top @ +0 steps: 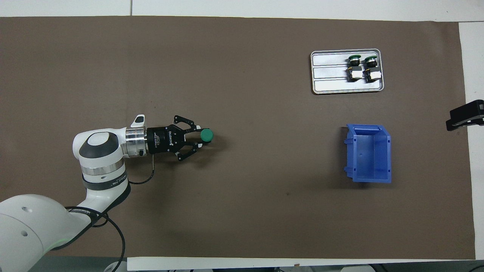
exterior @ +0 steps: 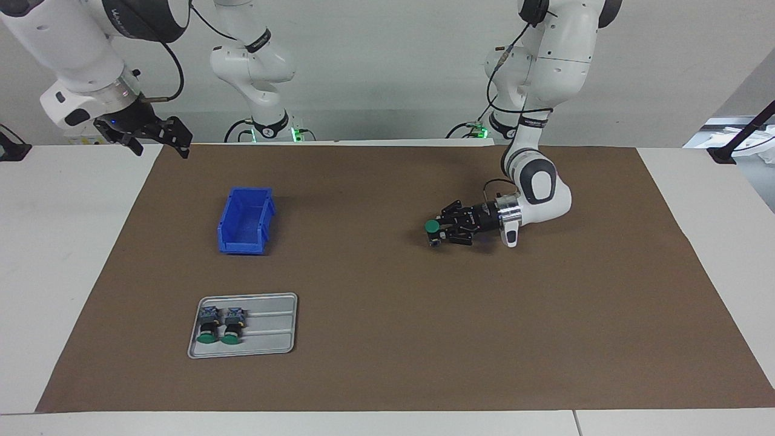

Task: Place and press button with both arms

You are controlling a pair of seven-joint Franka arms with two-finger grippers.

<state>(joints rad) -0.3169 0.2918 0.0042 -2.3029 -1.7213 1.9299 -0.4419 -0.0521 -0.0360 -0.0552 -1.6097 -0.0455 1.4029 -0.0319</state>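
My left gripper (exterior: 438,234) lies low and level over the middle of the brown mat and is shut on a button (exterior: 432,226). The button stands upright with its green cap up, its base at or just above the mat. In the overhead view the left gripper (top: 200,138) holds the button (top: 206,135) by its black body. My right gripper (exterior: 158,140) waits raised over the mat's edge at the right arm's end, open and empty. Only its tip (top: 466,115) shows in the overhead view.
A grey tray (exterior: 269,339) (top: 329,77) holds two more green-capped buttons (exterior: 220,327) (top: 363,67) lying side by side. A blue bin (exterior: 245,221) (top: 368,153) stands nearer to the robots than the tray. The brown mat (exterior: 424,339) covers the table.
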